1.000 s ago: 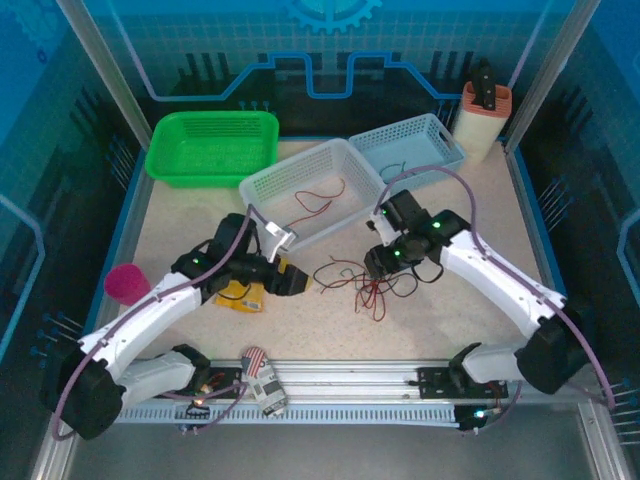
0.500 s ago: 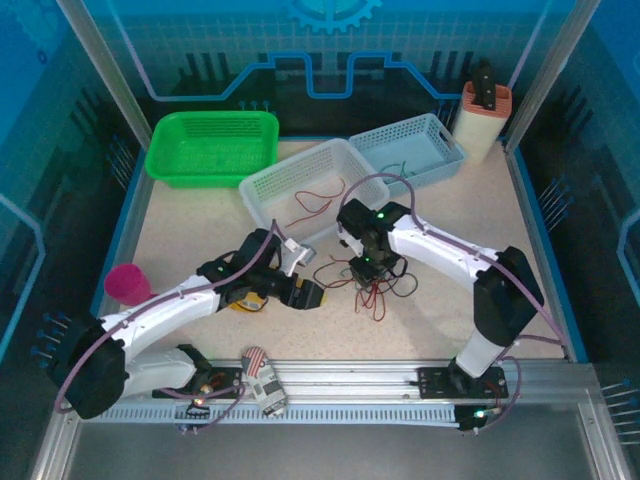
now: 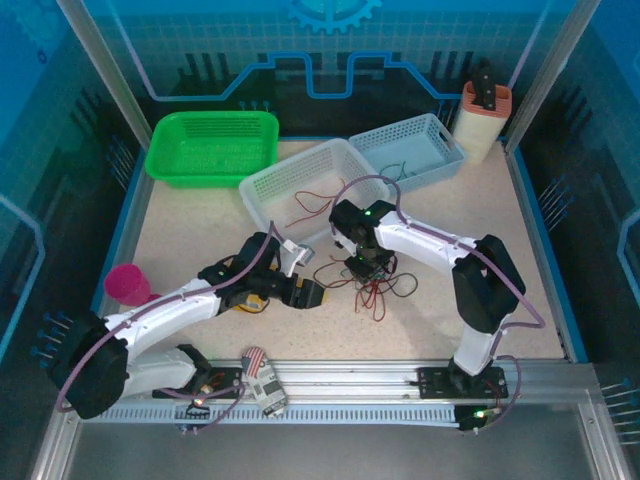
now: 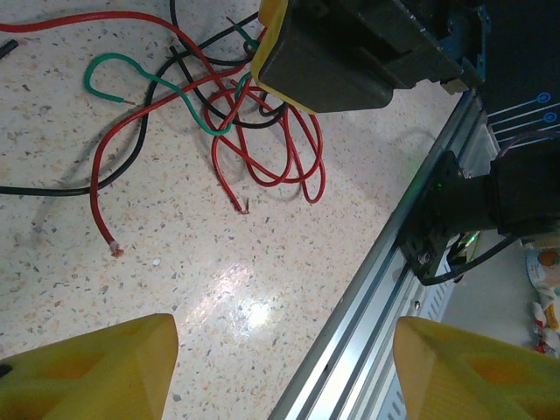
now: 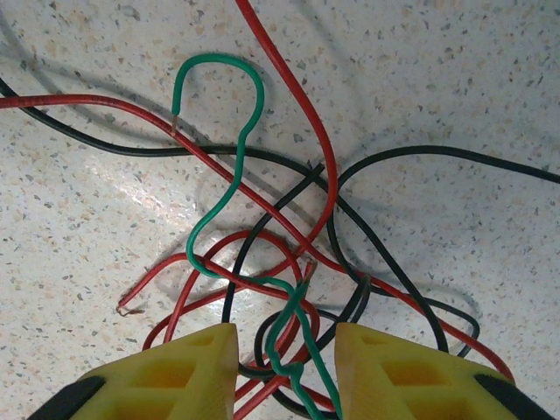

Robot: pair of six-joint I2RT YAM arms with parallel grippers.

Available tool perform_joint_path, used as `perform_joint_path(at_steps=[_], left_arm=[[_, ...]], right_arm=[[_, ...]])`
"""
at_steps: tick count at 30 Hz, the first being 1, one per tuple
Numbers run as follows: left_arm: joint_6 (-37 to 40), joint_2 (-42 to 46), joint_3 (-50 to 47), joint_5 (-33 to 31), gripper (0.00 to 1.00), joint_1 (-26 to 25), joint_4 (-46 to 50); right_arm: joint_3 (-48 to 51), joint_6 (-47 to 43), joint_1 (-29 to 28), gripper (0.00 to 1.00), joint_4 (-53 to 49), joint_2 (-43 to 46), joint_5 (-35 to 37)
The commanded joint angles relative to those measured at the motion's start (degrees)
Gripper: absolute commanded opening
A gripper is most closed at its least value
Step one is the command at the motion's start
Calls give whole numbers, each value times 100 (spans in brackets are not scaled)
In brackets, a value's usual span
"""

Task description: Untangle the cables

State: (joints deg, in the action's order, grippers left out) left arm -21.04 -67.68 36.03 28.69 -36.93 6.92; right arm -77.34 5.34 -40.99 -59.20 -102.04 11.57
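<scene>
Since a second ago your right arm has come down and turned, and the right jaws now hang directly over the tangle of thin red, black and green wires. That tangle lies on the speckled bench, just in front of the white mesh basket. The left arm has slid closer too. Your right jaws are apart but narrowing, their yellow fingers straddling the twisted tail of the green wire, with nothing clamped yet. Watch what else sits in that gap: a red strand and a black strand loop through it. The closing may catch all three, and a lift would then cinch the knot instead of loosening it. Your left jaws stand wide apart and hold nothing, so nothing pins the rest and the whole clump may drag along. Both wrists are near each other, and a hasty pull could bump them together.
</scene>
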Motion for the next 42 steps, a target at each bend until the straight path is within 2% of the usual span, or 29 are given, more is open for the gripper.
perform_joint_path(at_steps=[1,5,10,12,19,24,27,31,36,42], left_arm=[[21,-97,74,-151,67,-34,-101],[-86,-106,106,-398,67,-40,-176],[-364,-109,-12,-504,67,-85,-704],[-392,-197,-26,-520,67,-139,-912],[-42,-1102,459,-548,62,-550,-1150],[-181,-1566,642,-639,55,-712,-1620],[-212,-1904,928,-763,52,-820,-1532],[-96,-2187,1124,-834,53,-1000,-1596],[13,-2049,1064,-994,52,-1018,-1508],[146,-1291,768,-1103,53,-1009,-1308]], right_arm=[[68,-112,-81,29,74,-103,-78],[102,-190,-78,19,109,-131,-51],[127,-288,-78,3,171,50,-48],[154,-322,-79,0,215,171,-84],[253,-149,37,0,390,681,-402],[333,243,296,0,530,961,-823],[360,415,387,0,560,993,-945],[343,620,475,0,526,976,-1048],[360,783,588,0,556,1050,-1024],[226,866,733,0,501,1140,-776]])
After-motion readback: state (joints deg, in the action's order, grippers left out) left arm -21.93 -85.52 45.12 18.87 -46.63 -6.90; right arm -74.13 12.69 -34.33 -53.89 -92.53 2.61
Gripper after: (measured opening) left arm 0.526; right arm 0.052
